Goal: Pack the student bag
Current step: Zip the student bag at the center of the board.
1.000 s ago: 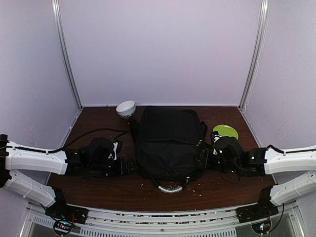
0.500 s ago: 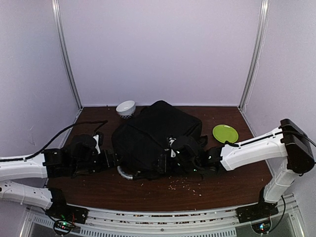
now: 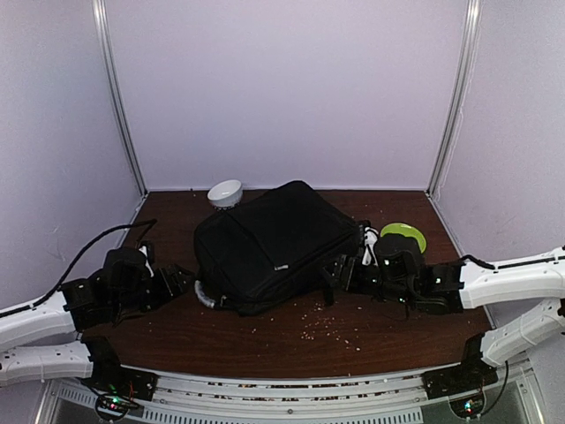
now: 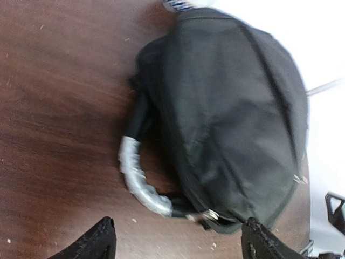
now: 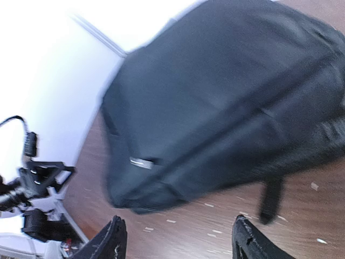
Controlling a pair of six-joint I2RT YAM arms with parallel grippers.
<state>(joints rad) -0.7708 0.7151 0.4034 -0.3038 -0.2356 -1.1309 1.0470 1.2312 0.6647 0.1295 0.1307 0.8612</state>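
The student bag [image 3: 269, 246], a large black backpack, lies flat and turned askew in the middle of the table, its grey-white handle [image 3: 204, 296] pointing to the front left. In the left wrist view the bag [image 4: 232, 108] fills the right half, with the handle [image 4: 137, 181] curving just beyond my fingers. My left gripper [image 3: 181, 280] sits a little left of the handle, open and empty. My right gripper [image 3: 340, 271] stands open at the bag's right edge, nothing between its jaws. The right wrist view shows the bag [image 5: 215, 102] a short way ahead and a loose strap [image 5: 269, 197].
A white bowl [image 3: 225, 193] stands at the back wall, left of the bag. A green plate [image 3: 404, 234] lies at the back right, partly behind my right arm. Small crumbs [image 3: 331, 329] are scattered on the brown table in front of the bag.
The bag has been turned, its handle swinging from the front to the front left. My right arm has drawn back to the bag's right edge. My left gripper has pulled away leftward.
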